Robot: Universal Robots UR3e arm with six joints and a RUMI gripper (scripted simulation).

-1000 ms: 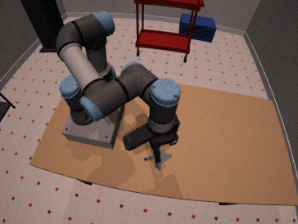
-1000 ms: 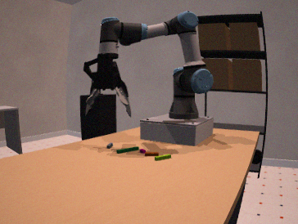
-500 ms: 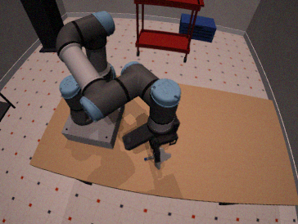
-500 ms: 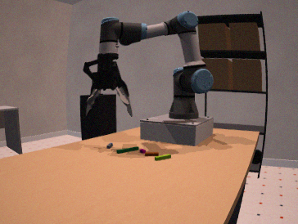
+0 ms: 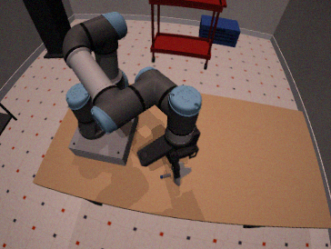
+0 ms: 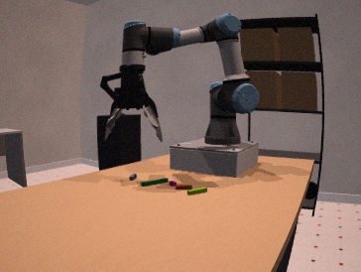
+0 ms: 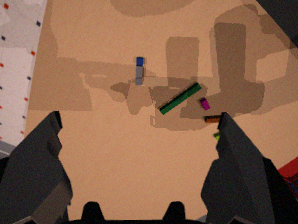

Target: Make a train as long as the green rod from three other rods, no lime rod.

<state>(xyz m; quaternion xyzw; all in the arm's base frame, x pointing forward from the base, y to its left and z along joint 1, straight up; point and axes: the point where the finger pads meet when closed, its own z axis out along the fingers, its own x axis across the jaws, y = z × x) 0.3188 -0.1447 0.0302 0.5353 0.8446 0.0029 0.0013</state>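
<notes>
My gripper (image 6: 133, 121) is open and empty, hanging high above the wooden table. In the wrist view its two dark fingers frame the rods below. A blue rod (image 7: 139, 61) lies end to end with a grey rod (image 7: 138, 75), apart from the others; the pair shows as one small piece in the exterior view (image 6: 132, 176). The green rod (image 7: 180, 98) lies at a slant to their right, also seen in the exterior view (image 6: 154, 182). Beyond it lie a magenta rod (image 7: 205, 103), an orange rod (image 7: 213, 119) and a lime rod (image 7: 217, 135), the last partly hidden by my right finger.
The robot base (image 6: 213, 158) stands on a grey block close behind the rods. The arm hides most rods in the top view, where only a blue speck (image 5: 161, 176) shows. A red cart (image 5: 184, 27) and a blue crate (image 5: 219, 30) stand on the floor beyond the table.
</notes>
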